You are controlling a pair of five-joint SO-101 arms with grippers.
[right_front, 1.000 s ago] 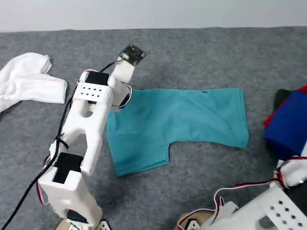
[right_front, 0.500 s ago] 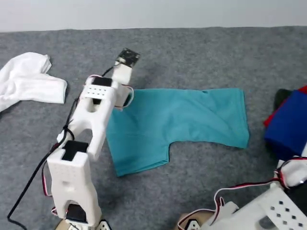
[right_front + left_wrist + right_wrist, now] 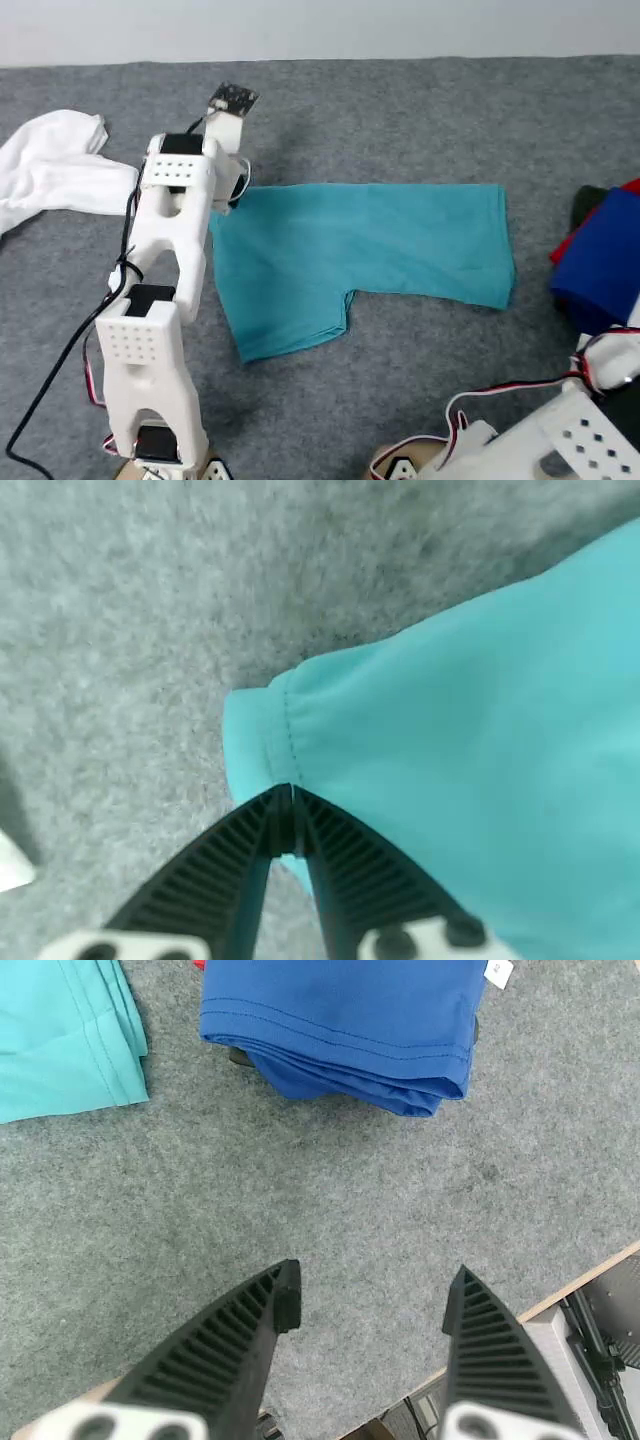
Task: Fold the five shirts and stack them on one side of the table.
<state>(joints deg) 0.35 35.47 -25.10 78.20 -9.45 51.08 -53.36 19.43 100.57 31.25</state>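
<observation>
Two shirts left to fold, a stack begun at the right.

Outward of the left gripper (image 3: 283,802), the white shirt (image 3: 60,170) lies crumpled and unfolded, cut off by the frame edge. That gripper is clenched on a hemmed corner of the teal shirt (image 3: 380,250), which lies folded in half lengthwise on the grey surface (image 3: 400,120) between the two grippers, not yet fully folded. Just ahead of the right gripper (image 3: 370,1310), a folded blue shirt (image 3: 600,265) tops a stack with a red layer (image 3: 572,240) and a dark edge (image 3: 588,203) peeking out. By my reckoning three are done, but the stack runs out of view, so the count is unsure. The right gripper hangs released over bare surface, grasping nothing.
</observation>
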